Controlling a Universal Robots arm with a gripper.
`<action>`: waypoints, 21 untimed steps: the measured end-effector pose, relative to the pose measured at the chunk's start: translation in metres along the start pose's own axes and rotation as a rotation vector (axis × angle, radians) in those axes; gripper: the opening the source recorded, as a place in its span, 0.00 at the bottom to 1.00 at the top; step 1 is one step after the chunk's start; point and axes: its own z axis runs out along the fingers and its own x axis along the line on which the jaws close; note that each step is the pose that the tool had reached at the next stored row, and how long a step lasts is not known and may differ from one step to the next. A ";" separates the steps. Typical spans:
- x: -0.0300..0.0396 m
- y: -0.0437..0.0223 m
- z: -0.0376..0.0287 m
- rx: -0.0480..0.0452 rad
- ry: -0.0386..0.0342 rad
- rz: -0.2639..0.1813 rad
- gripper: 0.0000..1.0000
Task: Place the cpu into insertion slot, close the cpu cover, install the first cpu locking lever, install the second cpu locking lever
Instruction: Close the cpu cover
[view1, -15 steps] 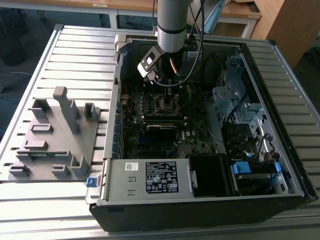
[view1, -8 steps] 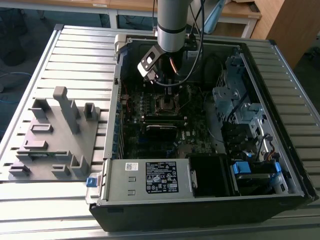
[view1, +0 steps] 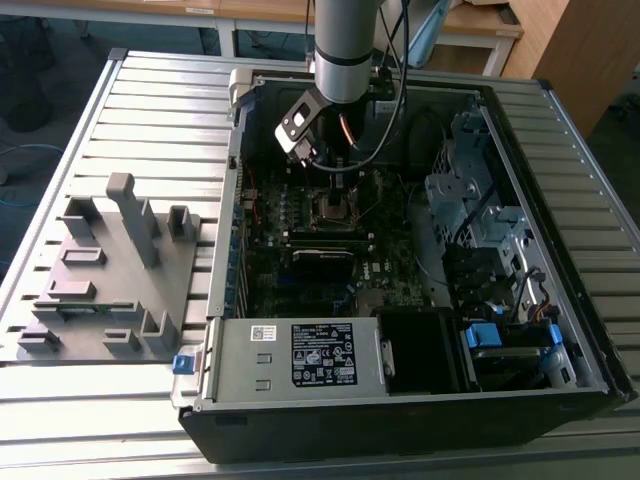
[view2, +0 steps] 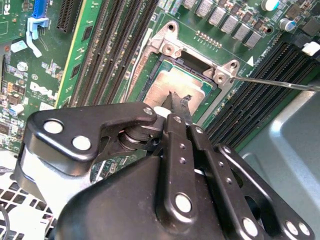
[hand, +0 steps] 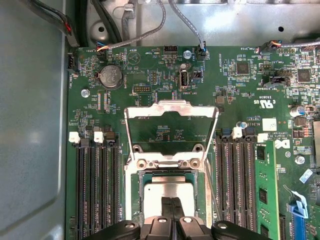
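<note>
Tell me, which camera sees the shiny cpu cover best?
The first wrist view: the cpu cover stands flipped open, its whole frame in sight. The exterior view shows a tiny glint; the second wrist view, I cannot tell.

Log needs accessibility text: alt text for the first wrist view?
The gripper hangs over a silver chip sitting in its socket on a green circuit board. The metal cover is flipped open, with memory slots either side.
</note>
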 end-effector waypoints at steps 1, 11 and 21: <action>0.0000 0.0000 0.0000 0.0000 0.0000 0.000 0.10; 0.0001 -0.0001 0.0022 -0.0002 0.0004 0.000 0.10; 0.0000 -0.0016 0.0053 -0.0001 0.0000 0.000 0.10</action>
